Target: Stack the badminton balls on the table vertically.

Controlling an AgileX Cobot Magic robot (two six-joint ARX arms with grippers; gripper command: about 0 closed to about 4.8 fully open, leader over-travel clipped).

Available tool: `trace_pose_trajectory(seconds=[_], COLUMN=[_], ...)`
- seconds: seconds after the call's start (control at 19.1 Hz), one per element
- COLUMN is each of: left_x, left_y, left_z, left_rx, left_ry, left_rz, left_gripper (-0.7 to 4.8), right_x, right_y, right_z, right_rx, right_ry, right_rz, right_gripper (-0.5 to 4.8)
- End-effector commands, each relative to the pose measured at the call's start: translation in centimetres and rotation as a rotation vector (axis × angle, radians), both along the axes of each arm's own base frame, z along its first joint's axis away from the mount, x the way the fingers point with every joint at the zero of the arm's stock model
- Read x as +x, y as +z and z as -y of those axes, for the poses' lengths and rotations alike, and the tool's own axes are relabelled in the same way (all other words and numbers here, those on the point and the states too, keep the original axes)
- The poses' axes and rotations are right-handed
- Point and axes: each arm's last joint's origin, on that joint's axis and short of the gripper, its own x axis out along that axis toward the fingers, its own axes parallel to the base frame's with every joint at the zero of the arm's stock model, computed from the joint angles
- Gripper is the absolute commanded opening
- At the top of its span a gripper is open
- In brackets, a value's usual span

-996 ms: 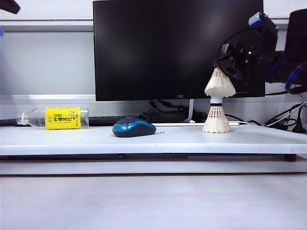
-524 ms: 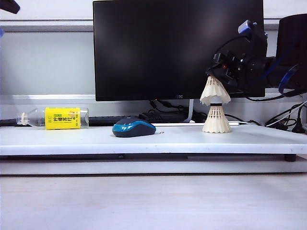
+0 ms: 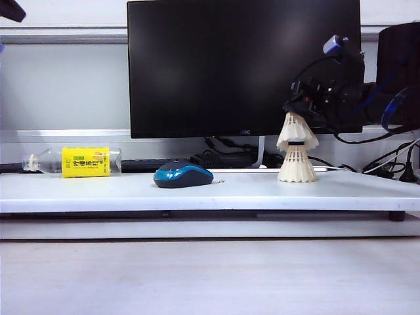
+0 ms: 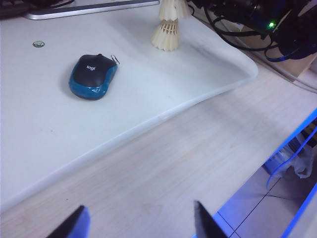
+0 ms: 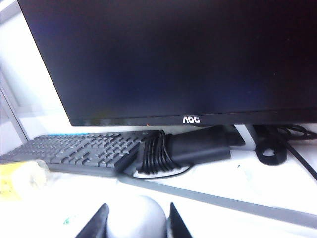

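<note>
Two white badminton balls stand as a stack at the right of the table (image 3: 98, 190). The lower one (image 3: 296, 167) rests skirt down, and the upper one (image 3: 297, 133) sits nested over its tip. My right gripper (image 3: 304, 105) is shut on the upper one's rounded cork, which shows as a white dome (image 5: 134, 220) between the fingers of that gripper (image 5: 138, 207). The left wrist view shows the stack (image 4: 166, 33) far off beyond the mouse. My left gripper (image 4: 138, 223) hangs open over the lower wood-grain surface, with nothing between its fingers.
A blue-black mouse (image 3: 183, 175) lies mid-table. A clear bottle with a yellow label (image 3: 84, 162) lies at the left. A black monitor (image 3: 243, 65) stands behind, with a keyboard (image 5: 79, 151), a bundled cable (image 5: 163, 148) and more cables (image 3: 394, 164) near it.
My right gripper has come down and slightly left with the upper badminton ball, which now sits lower and nested over the other one's tip. The left gripper has not moved.
</note>
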Motion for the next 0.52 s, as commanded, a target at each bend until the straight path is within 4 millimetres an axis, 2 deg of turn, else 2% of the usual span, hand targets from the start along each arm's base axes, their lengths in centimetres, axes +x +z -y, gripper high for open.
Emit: trace_pose_trajectory(seconds=[0.05,0.16,0.31,0.37,0.42,0.52], left_x=[0.0,0.0,0.0,0.0,0.0,0.1], left_y=[0.1,0.1,0.1,0.1,0.1,0.1], left_z=[0.0,0.0,0.0,0.0,0.0,0.0], left_rx=[-0.003,-0.003,-0.003,-0.003,-0.003,-0.003], left_ry=[0.001,0.001,0.001,0.001,0.001,0.002], left_rz=[0.01,0.01,0.01,0.01,0.01,0.013], left_gripper=[2.82,2.82,2.82,2.82,2.82,2.82], right_x=[0.1,0.1,0.1,0.1,0.0,-0.2], right_y=[-0.3,-0.6,-0.5,-0.2,0.1,1.2], right_z=[0.0,0.0,0.0,0.0,-0.1,0.0], right_rx=[-0.05,-0.055,-0.053,-0.05,-0.045,-0.022], right_ry=[-0.011,-0.015,-0.013,0.001,0.009,0.018], right_rz=[-0.022,-0.039,-0.031,-0.003,0.029,0.139], right_gripper=[1.44,1.73,1.82,2.24,2.41,2.47])
